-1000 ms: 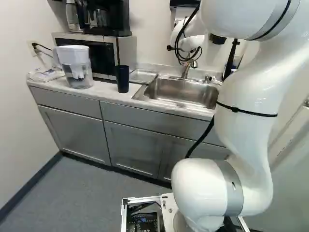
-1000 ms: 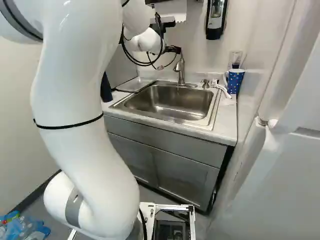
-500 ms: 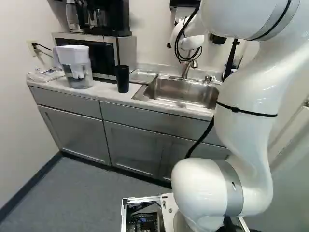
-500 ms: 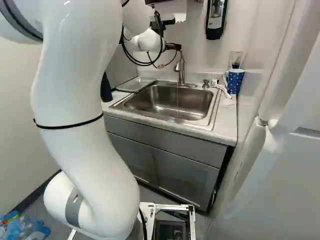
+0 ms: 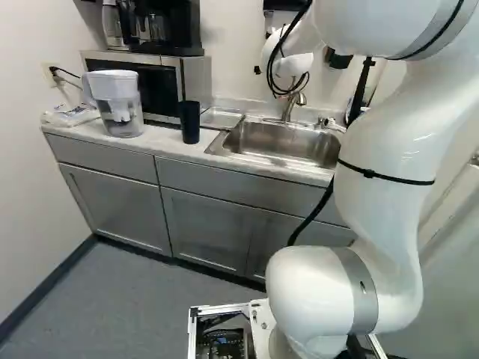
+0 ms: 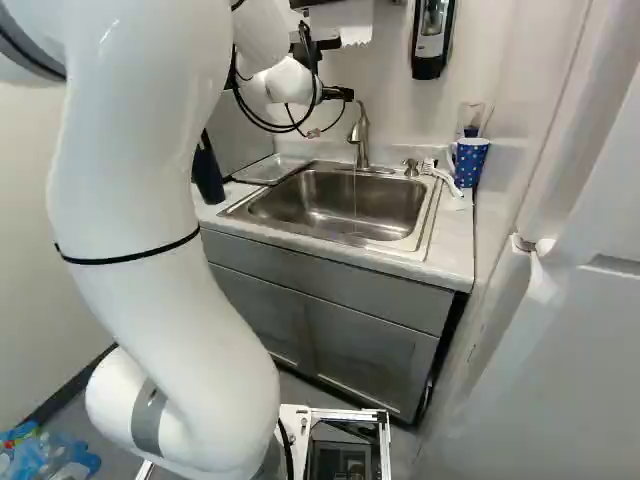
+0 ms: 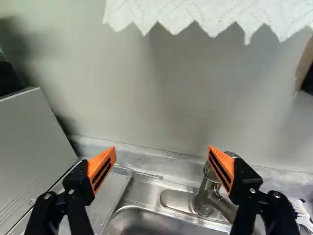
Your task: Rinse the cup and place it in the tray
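Rising from the joint at the foot of both base views, the white arm (image 5: 382, 187) fills the three o'clock side of the left base view and the nine o'clock side of the right one. Blue plastic items (image 6: 45, 455) lie on the floor at eight o'clock in the right base view. Beyond the arm, grey cabinets (image 5: 209, 224) carry the counter (image 6: 453, 235) with its steel sink (image 6: 340, 205).

Taking the sink as the dial's centre in the base views, the dark cup (image 5: 189, 122) stands upright on the counter between nine and ten o'clock, just beside the metal tray (image 6: 268, 168), which sits at ten. The white-lidded pitcher (image 5: 118, 103) is farther out, also between nine and ten. A blue spotted mug (image 6: 468, 163) stands between two and three, with a white brush (image 6: 443, 178) nearer the sink. The faucet (image 6: 361, 135) is at twelve, a thin thread of water (image 6: 355, 190) falling from it into the basin.

Higher up, near the faucet, hangs the gripper (image 6: 340, 94). In the wrist view its orange pads (image 7: 101, 169) stand wide apart, with nothing held between them.

Farther back, at ten o'clock from the sink, the microwave (image 5: 196, 78) carries a black coffee maker (image 5: 176, 26). On the wall (image 7: 161, 98), white scalloped paper (image 7: 205, 17) hangs ahead of the gripper at twelve o'clock.
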Robot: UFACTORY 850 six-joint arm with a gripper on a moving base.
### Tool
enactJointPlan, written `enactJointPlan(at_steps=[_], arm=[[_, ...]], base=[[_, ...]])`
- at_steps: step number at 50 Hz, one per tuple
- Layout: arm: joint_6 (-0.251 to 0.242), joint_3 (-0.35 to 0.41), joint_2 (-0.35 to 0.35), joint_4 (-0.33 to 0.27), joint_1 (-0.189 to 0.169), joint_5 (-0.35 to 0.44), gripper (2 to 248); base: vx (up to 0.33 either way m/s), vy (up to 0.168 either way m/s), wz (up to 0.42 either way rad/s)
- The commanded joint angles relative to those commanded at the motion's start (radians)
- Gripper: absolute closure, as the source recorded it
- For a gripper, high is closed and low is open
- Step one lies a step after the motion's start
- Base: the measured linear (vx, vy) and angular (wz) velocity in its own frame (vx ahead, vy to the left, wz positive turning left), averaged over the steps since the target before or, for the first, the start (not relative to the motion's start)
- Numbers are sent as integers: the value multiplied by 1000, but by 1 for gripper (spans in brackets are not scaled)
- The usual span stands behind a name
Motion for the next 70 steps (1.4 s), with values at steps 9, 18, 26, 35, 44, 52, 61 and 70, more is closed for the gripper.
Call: enactJointPlan(at_steps=[9, 18, 26, 35, 44, 52, 61, 70], arm=[[0, 22, 20, 0, 22, 0, 3], [0, 27, 25, 0, 31, 0, 3], [0, 27, 25, 0, 31, -12, 3], [0, 27, 25, 3, 31, -39, 3], [0, 27, 25, 9, 32, -70, 3], [0, 28, 26, 14, 37, -107, 3], [0, 29, 27, 19, 45, -161, 3], [0, 38, 35, 26, 51, -220, 3]], base=[[0, 0, 0], [0, 0, 0], [0, 0, 0], [0, 0, 0], [0, 0, 0], [0, 0, 0], [0, 0, 0], [0, 0, 0]])
